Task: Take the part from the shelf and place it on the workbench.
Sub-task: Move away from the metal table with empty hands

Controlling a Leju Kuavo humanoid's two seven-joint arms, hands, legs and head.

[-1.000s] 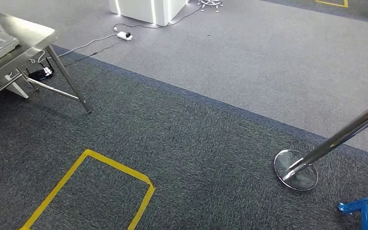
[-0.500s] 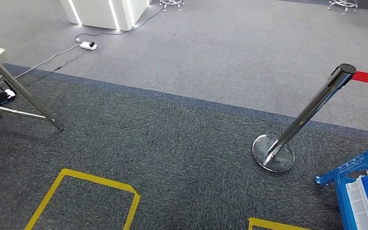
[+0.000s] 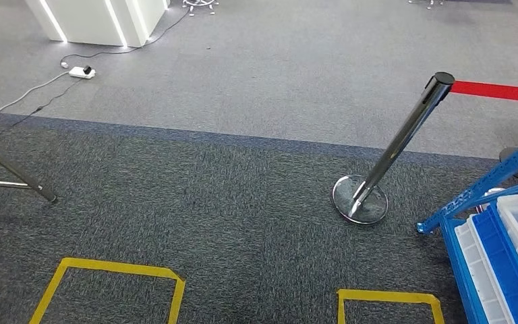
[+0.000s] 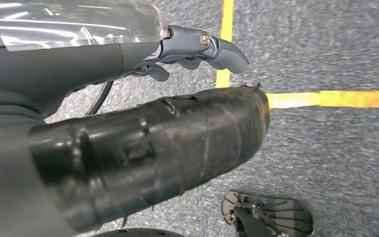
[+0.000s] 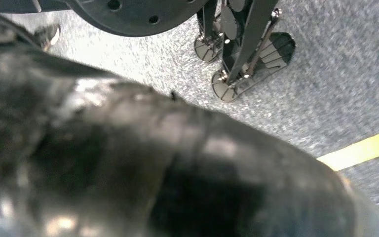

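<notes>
Left hand (image 4: 197, 49) hangs above the carpet, fingers curled, nothing seen in them. Right hand (image 5: 177, 163) is a close dark blur; whether clenched or released cannot be told. The part is not identifiable. The blue shelf (image 3: 485, 196) with its bins stands at the right edge of the head view, just past a chrome post (image 3: 405, 138) carrying a red belt (image 3: 499, 90).

Risk, as judged: a step toward the shelf could clip the post's base or snag the belt. Yellow floor tape (image 3: 384, 297) marks a stance box near the shelf; stopping outside it would strain the reach.
</notes>
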